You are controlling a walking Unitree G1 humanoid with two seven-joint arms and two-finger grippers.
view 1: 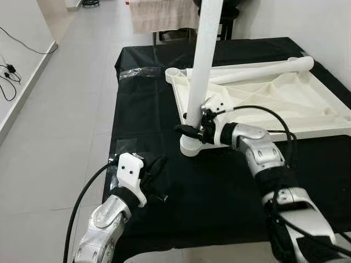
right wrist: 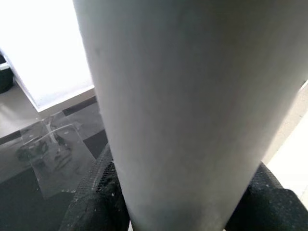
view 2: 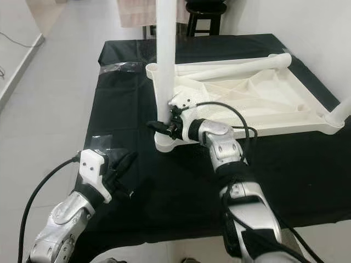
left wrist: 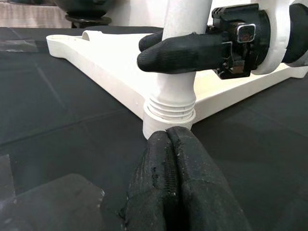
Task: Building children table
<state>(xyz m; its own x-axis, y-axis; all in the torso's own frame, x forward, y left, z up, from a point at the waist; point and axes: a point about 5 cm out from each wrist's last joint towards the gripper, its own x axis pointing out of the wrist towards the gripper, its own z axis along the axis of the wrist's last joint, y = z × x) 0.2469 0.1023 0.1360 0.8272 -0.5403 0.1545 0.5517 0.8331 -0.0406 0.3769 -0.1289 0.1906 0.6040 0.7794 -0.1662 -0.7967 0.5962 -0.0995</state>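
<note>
On the black-draped counter [view 1: 164, 98] in front of you, the white children's tabletop [view 1: 285, 98] lies upside down, its ribbed underside facing up, toward the far right. A white table leg [view 1: 204, 66] stands upright in the socket at the tabletop's near left corner; in the left wrist view you can see its threaded end [left wrist: 171, 103] seated in that corner socket [left wrist: 166, 126]. A second white leg [view 1: 263, 69] lies flat across the far side of the underside, its end reaching past the far right corner.

Your right gripper [view 1: 193, 130] is at the foot of the upright leg, just above the socket, with its black fingers [left wrist: 183, 50] wrapped around the leg and pinching it; the right wrist view shows the pale tube close up with the black pads [right wrist: 96, 202] pressed on either side. The right arm reaches in from the near right, its black cable looping above the forearm.

Your left gripper [view 1: 155, 174] rests low over the cloth on the near left, well apart from the tabletop and pointing toward the upright leg. Its two fingers [left wrist: 192, 183] are pressed together and hold nothing.

Patches of clear tape [view 1: 134, 73] hold the cloth down at the far left edge. Beyond the counter, a pale grey tiled floor [view 1: 66, 109] stretches away on the left, and black wires [view 1: 8, 76] trail along the white wall there.
</note>
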